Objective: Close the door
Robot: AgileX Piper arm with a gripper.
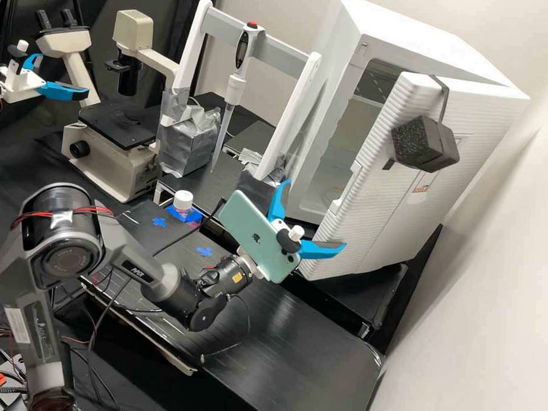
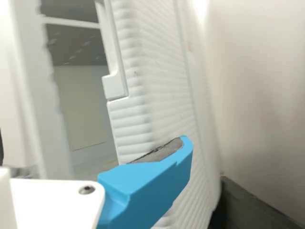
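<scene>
Near the middle of the frame, the gripper (image 1: 316, 214) is keeping its two blue fingers wide apart and is gripping nothing. A green phone (image 1: 248, 231) is riding on the arm just beside it. On the right, the white bumpy door (image 1: 389, 201) is hanging partly open on a big white box (image 1: 403, 23). A black block (image 1: 425, 142) is sitting on the door. At upper left, a microscope (image 1: 109, 162) is standing.

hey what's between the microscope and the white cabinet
A white frame with a pipette stands between the microscope and the white cabinet, seen in the high view.
</scene>
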